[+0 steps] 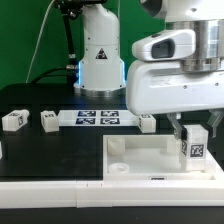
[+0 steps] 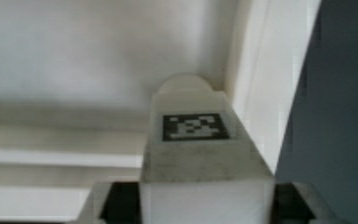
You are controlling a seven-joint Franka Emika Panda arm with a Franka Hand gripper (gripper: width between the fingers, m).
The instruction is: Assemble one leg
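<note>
The gripper (image 1: 195,137) is clamped on a leg (image 1: 195,146), holding it upright over the white tray's (image 1: 140,160) corner at the exterior view's right; its lower end is hidden. Behind lie three loose legs (image 1: 48,121) beside the marker board (image 1: 98,117), partly blocked by the arm.

The leg (image 1: 195,147) stands over the tray's (image 1: 140,160) right corner in the exterior view; marker board (image 1: 98,118) behind.

The arm (image 1: 175,75) points straight down, its jaws clamped on something.
</note>
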